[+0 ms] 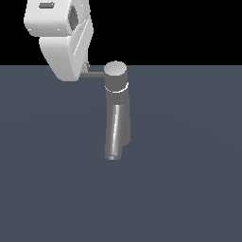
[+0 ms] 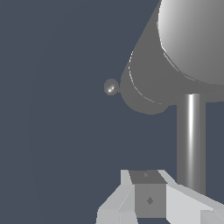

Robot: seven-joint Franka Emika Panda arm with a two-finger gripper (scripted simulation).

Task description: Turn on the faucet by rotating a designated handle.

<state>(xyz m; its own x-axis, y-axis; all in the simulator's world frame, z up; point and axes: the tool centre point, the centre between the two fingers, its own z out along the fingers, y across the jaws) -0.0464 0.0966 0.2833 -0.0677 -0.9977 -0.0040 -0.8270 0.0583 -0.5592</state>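
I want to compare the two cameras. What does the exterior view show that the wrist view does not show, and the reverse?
Only the exterior view shows the whole faucet standing upright, with its slanting spout and the white gripper body beside it. Only the wrist view shows a small round ball near the faucet body and the gripper's fingers close up. Both show the cap, the handle and the flat grey floor.
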